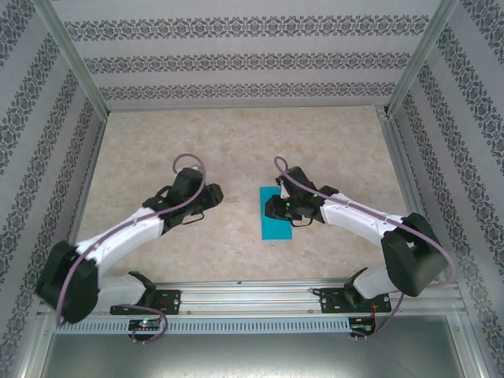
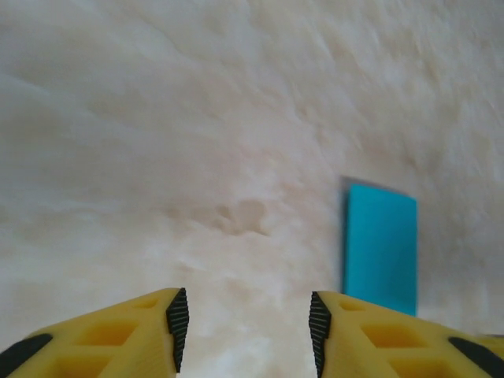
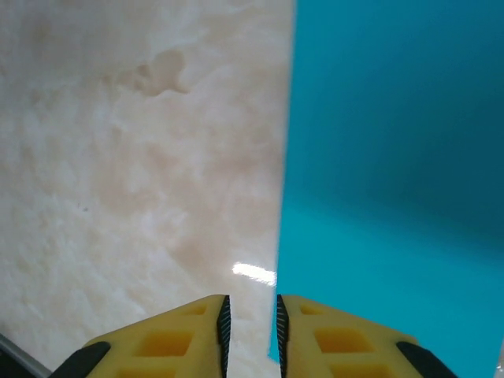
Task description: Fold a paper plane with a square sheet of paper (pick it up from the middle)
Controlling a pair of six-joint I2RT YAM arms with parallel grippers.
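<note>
Thin teal-blue sheet of paper [image 1: 274, 222], rectangular in outline, lies flat on the beige marbled table [image 1: 236, 142], slightly right of centre, long side running away from the arm bases. Right gripper [image 3: 250, 331] hangs low over the sheet's left long edge: fingers a narrow slit apart, bare table showing between them, right finger over the paper [image 3: 394, 157], left finger over the table. Left gripper [image 2: 248, 327] sits well to the left of the sheet [image 2: 379, 248], fingers wide apart, nothing between them but table surface.
</note>
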